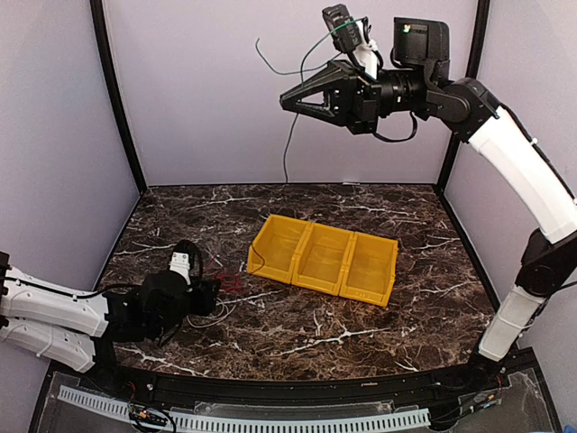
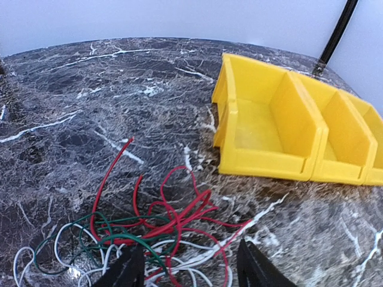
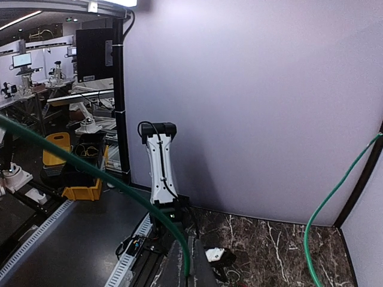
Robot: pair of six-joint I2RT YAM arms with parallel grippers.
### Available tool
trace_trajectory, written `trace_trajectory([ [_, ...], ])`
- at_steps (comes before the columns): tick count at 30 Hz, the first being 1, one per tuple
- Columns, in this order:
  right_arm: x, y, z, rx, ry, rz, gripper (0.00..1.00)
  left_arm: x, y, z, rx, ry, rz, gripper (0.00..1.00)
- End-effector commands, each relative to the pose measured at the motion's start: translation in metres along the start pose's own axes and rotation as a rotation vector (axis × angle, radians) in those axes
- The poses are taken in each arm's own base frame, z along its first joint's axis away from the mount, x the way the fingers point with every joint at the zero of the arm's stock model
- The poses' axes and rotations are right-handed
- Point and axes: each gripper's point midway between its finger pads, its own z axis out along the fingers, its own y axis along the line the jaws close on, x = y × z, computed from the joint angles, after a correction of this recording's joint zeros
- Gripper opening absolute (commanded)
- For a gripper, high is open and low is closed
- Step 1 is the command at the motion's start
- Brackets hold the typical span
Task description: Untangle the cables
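Two claws stood well apart: the right claw [image 1: 290,102], raised high above the counter [image 1: 361,334], was closed on a green cable [image 3: 119,186] that hung down from it. The left claw [image 2: 191,246] stood open, low over a red cable [image 2: 114,170] and a white cable [image 2: 57,242] tangled on the counter near the yellow bin [image 2: 263,158].

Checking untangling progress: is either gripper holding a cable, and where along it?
Right gripper pinches the green cable partway along its length; left gripper is open, holding nothing.
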Motion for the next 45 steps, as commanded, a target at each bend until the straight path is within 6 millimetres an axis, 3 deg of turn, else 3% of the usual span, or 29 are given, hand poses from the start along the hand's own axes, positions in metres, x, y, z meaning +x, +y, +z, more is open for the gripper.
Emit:
trace_trajectory([
  [1,0.014,-0.018,-0.023,0.128,0.044,-0.03,0.0,-0.012,-0.003,-0.011,-0.024,0.066,0.004,0.57],
  [5,0.049,-0.04,-0.042,0.213,0.108,0.014,0.0,-0.038,-0.021,-0.02,0.042,0.055,0.052,0.65],
  [9,0.079,-0.057,-0.067,0.293,0.157,0.059,0.0,-0.076,-0.062,-0.034,0.216,0.009,0.178,0.67],
  [12,0.094,-0.067,-0.09,0.359,0.179,0.086,0.0,-0.127,-0.086,-0.046,0.273,-0.086,0.211,0.68],
  [13,0.099,-0.07,-0.098,0.381,0.187,0.095,0.0,-0.135,-0.088,-0.045,0.256,-0.103,0.253,0.71],
  [14,0.105,-0.072,-0.106,0.402,0.195,0.107,0.0,-0.16,-0.095,-0.051,0.253,-0.151,0.245,0.72],
  [15,0.11,-0.074,-0.114,0.422,0.2,0.119,0.0,-0.165,-0.095,-0.046,0.213,-0.154,0.297,0.75],
  [16,0.114,-0.076,-0.122,0.443,0.205,0.128,0.0,-0.19,-0.1,-0.05,0.202,-0.197,0.295,0.76],
  [17,0.12,-0.077,-0.129,0.46,0.211,0.141,0.0,-0.192,-0.101,-0.041,0.161,-0.187,0.347,0.77],
  [18,0.124,-0.077,-0.134,0.475,0.214,0.153,0.0,-0.214,-0.104,-0.043,0.146,-0.222,0.338,0.77],
  [21,0.136,-0.076,-0.15,0.518,0.227,0.177,0.0,-0.238,-0.102,-0.018,0.069,-0.205,0.354,0.78],
  [25,0.156,-0.078,-0.166,0.57,0.249,0.209,0.0,-0.257,-0.091,0.006,0.034,-0.23,0.314,0.77],
  [28,0.173,-0.08,-0.177,0.603,0.274,0.236,0.0,-0.273,-0.083,0.008,0.024,-0.326,0.326,0.78],
  [31,0.187,-0.079,-0.184,0.625,0.306,0.259,0.0,-0.268,-0.063,0.011,-0.02,-0.348,0.365,0.78],
  [34,0.188,-0.078,-0.19,0.644,0.328,0.255,0.0,-0.269,-0.045,0.01,-0.058,-0.375,0.356,0.78],
  [38,0.186,-0.08,-0.196,0.676,0.34,0.254,0.0,-0.249,-0.022,0.022,-0.084,-0.354,0.356,0.78],
  [45,0.248,-0.077,-0.199,0.662,0.429,0.349,0.0,-0.25,-0.011,0.017,-0.126,-0.357,0.383,0.77],
])
